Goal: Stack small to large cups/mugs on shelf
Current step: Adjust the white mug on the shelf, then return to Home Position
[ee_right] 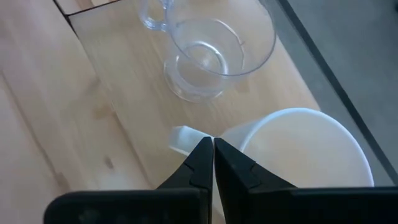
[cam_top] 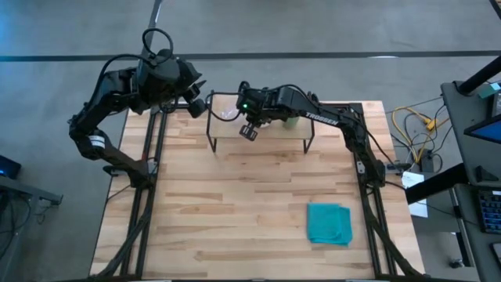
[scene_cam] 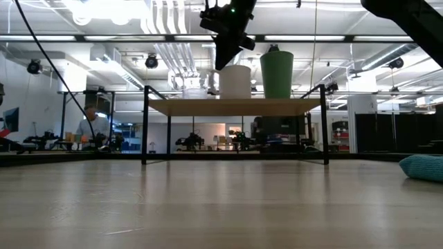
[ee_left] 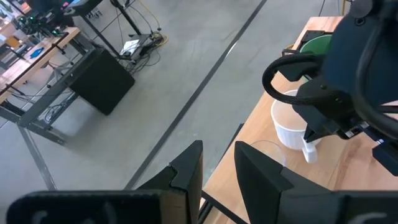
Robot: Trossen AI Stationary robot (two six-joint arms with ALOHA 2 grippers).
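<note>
On the low light-wood shelf (scene_cam: 235,106) stand a rounded clear glass cup (ee_right: 214,53), a smooth white handled mug (ee_right: 305,149) and a green tapered cup (scene_cam: 277,74), beneath the right gripper (ee_right: 213,163), fingers pressed together, while the left gripper (ee_left: 217,171), fingers apart, waits nearby.

Right gripper (cam_top: 249,130) hangs over the shelf (cam_top: 262,129) (teal cloth (cam_top: 329,223) well apart)
</note>
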